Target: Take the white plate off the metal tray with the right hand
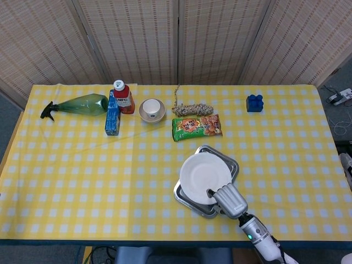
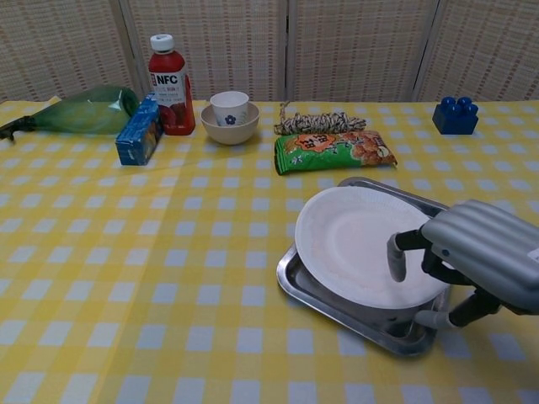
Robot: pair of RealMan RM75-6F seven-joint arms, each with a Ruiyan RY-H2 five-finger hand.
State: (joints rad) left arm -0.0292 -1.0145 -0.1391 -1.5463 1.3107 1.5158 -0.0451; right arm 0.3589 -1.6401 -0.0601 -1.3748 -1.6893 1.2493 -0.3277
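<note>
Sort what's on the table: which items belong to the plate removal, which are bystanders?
Job: white plate, metal tray, right hand gripping the plate's near rim.

Bystanders: juice bottle, green spray bottle, blue box, bowl, rope, snack bag, blue block.

Plate [image 2: 354,244] on tray [image 2: 307,290], near front right of tabletop [image 2: 126,278]. Robot hand [image 2: 472,257] at plate's right edge. Behind tray, snack bag [image 2: 333,151]; behind that, rope [image 2: 320,124]. Bowl [image 2: 229,126] left of rope.

The red juice bottle [image 2: 167,85] carries a white label reading "NFC". The green snack packet [image 2: 333,151], just in front of the coil of rope [image 2: 320,123], bears large print that can't be clearly read.
</note>
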